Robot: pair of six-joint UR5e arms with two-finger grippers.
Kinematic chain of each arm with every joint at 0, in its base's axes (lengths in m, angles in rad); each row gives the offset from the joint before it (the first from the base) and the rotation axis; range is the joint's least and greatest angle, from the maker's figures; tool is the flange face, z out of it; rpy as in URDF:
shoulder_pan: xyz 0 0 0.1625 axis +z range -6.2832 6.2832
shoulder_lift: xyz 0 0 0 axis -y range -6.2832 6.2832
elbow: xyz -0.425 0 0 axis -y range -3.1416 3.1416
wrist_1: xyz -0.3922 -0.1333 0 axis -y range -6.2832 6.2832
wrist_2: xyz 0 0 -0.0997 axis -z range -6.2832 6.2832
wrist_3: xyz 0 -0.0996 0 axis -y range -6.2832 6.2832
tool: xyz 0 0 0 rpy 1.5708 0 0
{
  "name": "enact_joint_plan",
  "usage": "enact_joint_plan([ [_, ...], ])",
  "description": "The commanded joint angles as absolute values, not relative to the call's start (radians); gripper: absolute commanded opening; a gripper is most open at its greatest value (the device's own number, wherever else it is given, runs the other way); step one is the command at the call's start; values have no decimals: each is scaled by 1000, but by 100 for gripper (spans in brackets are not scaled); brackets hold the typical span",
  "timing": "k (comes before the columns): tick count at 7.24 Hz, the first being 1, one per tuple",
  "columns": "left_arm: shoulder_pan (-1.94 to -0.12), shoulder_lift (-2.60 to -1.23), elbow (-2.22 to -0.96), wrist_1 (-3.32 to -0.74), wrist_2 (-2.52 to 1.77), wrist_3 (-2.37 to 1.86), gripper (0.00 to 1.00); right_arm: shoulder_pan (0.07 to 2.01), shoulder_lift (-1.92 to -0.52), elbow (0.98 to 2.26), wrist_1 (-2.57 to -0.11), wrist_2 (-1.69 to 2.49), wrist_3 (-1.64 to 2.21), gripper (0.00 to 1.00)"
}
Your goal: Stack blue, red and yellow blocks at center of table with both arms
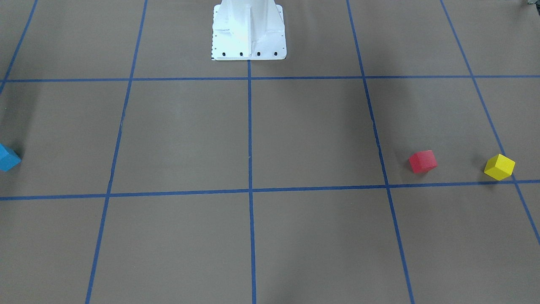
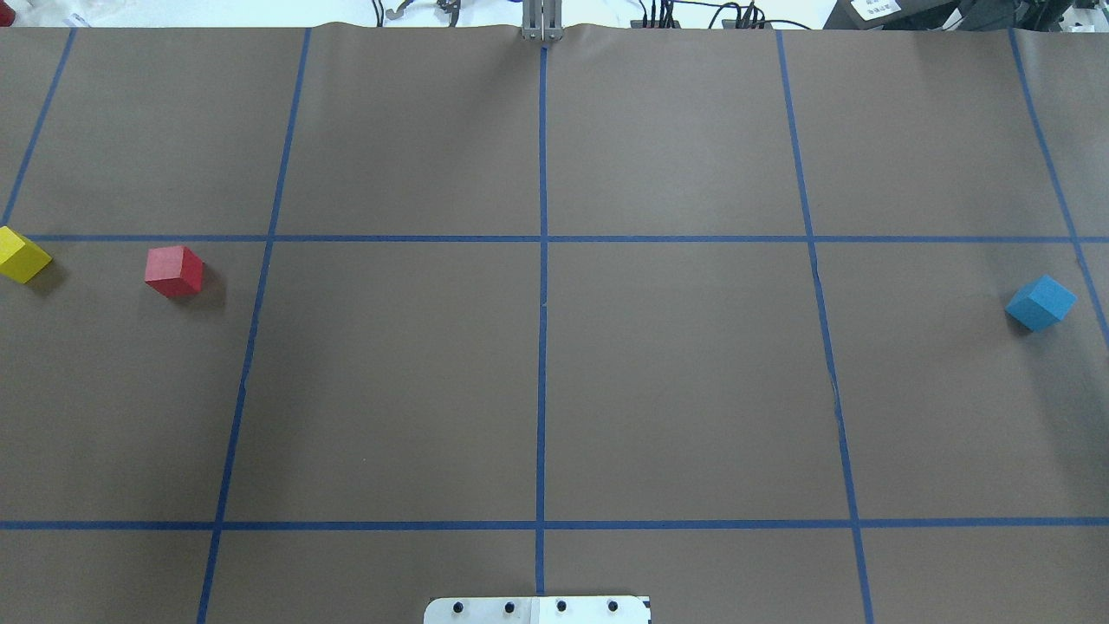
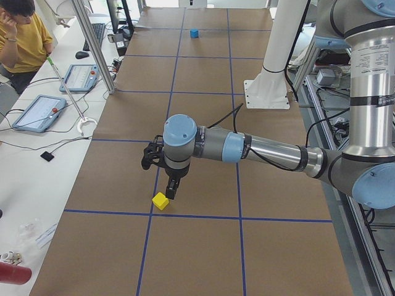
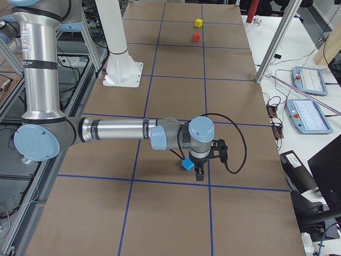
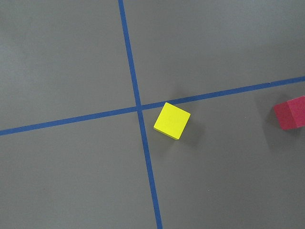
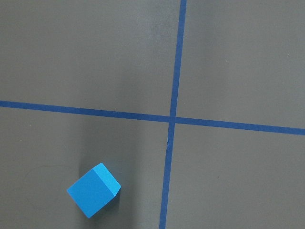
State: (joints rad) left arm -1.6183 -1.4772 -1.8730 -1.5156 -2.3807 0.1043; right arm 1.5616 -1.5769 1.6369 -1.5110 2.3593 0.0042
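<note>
Blue block (image 2: pixel 1041 302), red block (image 2: pixel 174 270), yellow block (image 2: pixel 22 255): matte cubes. L tool (image 3: pixel 171 193), R tool (image 4: pixel 200 174): can't tell if open.

Robotics lab, no doubt about it: the table (image 2: pixel 676 390) is wrapped in brown paper and ruled into squares with blue tape (image 2: pixel 542 260), and a white pedestal (image 1: pixel 248 29) is bolted down at the robot's edge. The jointed industrial left arm (image 3: pixel 259 148) and right arm (image 4: pixel 117 130) reach in. Beyond the operators' edge there's a white bench with teach pendants (image 3: pixel 38 112), cables (image 2: pixel 732 13), aluminium posts (image 3: pixel 92 43) and a seated person in yellow (image 3: pixel 24 43).
</note>
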Motion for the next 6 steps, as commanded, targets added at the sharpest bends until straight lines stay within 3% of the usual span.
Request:
enact_joint_plan([
  [1, -1618, -1476, -1876, -1517, -2382, 104, 100, 1562, -1575, 1638, -1511, 2359, 6, 100],
  [3, -1617, -1486, -1913, -1528, -2381, 106, 100, 1530, -1560, 1638, -1429, 2362, 5, 100],
  [6, -1553, -1493, -1858, -1764, -2382, 78, 100, 1262, -1558, 1634, -1162, 2294, -11, 100],
])
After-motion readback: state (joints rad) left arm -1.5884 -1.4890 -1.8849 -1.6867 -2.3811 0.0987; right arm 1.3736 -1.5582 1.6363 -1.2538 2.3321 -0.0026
